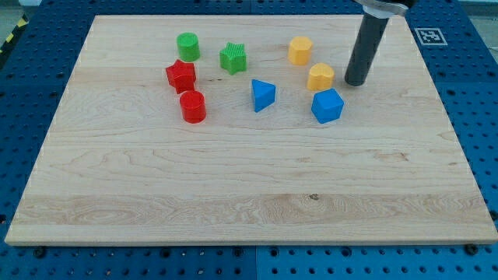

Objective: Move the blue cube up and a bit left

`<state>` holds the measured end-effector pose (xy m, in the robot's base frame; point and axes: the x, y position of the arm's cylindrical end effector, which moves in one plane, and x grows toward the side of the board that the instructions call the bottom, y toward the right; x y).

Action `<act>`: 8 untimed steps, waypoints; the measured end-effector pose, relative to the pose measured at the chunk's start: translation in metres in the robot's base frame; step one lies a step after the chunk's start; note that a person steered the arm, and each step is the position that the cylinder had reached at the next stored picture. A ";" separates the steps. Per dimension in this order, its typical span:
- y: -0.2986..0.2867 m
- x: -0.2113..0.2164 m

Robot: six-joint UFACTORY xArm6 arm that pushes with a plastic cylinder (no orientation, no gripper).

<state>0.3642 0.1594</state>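
1. Blue cube (327, 106): right of centre on the wooden surface (233, 187), just below a yellow block (320, 77).
2. My tip (355, 82): just right of that yellow block, above and right of the cube, apart from both.
3. End effector: a plain rod; nothing to spread or pinch.
4. Blue wedge-like block (263, 95): left of the cube, well apart.
5. Second yellow block (300, 50): nearer the view's top.

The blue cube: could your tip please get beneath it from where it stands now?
Probably yes. My tip stands up-right of the blue cube, apart from it, with bare board to the cube's right and below it.
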 end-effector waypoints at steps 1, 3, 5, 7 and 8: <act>-0.030 0.000; -0.022 0.003; -0.009 0.036; -0.010 0.058; -0.016 0.058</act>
